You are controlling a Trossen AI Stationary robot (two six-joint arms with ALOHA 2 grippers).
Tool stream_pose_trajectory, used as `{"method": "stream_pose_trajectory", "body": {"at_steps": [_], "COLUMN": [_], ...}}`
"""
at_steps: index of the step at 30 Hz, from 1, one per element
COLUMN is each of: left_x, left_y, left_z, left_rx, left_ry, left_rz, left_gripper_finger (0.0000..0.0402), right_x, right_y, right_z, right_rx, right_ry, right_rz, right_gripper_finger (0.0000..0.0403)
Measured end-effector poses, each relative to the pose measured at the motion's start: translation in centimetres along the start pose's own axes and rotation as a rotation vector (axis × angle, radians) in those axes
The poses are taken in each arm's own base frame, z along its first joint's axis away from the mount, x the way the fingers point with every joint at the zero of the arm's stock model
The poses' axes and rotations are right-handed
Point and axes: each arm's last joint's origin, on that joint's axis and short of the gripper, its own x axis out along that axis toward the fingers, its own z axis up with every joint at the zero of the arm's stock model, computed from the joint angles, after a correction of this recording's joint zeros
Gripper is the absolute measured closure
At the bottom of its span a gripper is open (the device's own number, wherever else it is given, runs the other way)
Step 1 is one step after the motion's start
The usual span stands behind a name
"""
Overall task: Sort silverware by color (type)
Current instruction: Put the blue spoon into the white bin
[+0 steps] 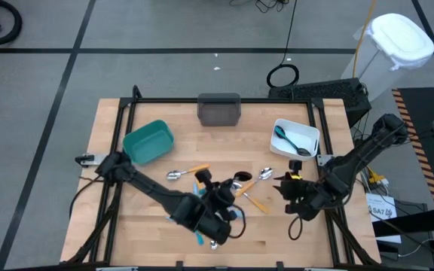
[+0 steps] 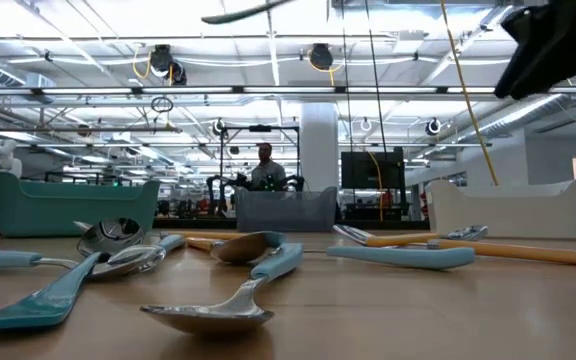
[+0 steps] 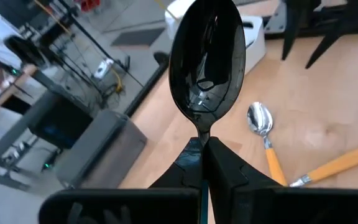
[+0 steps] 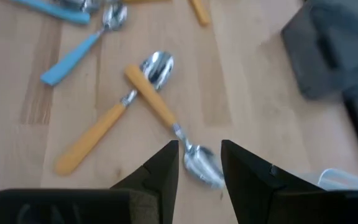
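Your left gripper (image 1: 215, 205) sat over the middle front of the table (image 1: 126, 218) in the high view, while your right gripper (image 1: 286, 187) hovered to the right of the scattered silverware (image 1: 253, 179). You had a teal bin (image 1: 148, 141) at back left, a grey bin (image 1: 218, 110) at back centre, and a white bin (image 1: 295, 138) at back right with a teal spoon and a black spoon inside.

From table height, you saw a silver spoon (image 2: 226, 305) with a blue handle lying nearest, with more blue and orange-handled pieces behind it, and a person (image 2: 265, 170) standing far off in the room.

Through your left wrist camera, the fingers (image 3: 229, 174) were pinched tight on the neck of a black spoon (image 3: 206, 62), its bowl raised above the table.

Through your right wrist camera, the fingers (image 4: 247, 171) stood partly apart and held nothing; two orange-handled spoons (image 4: 148, 99) lay crossed on the wood just beyond them, one bowl showing between the fingertips.
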Motion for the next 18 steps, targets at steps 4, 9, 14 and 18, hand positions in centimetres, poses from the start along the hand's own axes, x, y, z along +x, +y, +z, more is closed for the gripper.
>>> {"method": "stream_pose_trajectory", "body": {"at_steps": [4,9,14,18], "left_x": [-1.7,-5.5,-8.7,-10.5], "left_y": [0.2,1.1,2.9,4.0], "left_z": [-0.1,-0.2,-1.4,-2.9], "left_rx": [0.030,0.024,-0.007,-0.084], "left_ry": [0.004,-0.049,-0.088,-0.134], "left_rz": [-0.039,-0.047,0.008,0.066], "left_gripper_finger": [0.0398,0.0398,0.0399,0.0399], "right_x": [-0.2,-0.3,-0.3,-0.3], "right_y": [0.5,0.7,0.7,0.8], "right_z": [0.5,0.7,0.8,1.0], "right_rx": [-0.027,-0.049,-0.038,-0.048], "right_ry": [-0.067,-0.085,-0.095,-0.114], "right_rz": [0.007,0.022,0.028,0.036], "right_gripper_finger": [0.0289,0.0289,0.0289,0.0289]}}
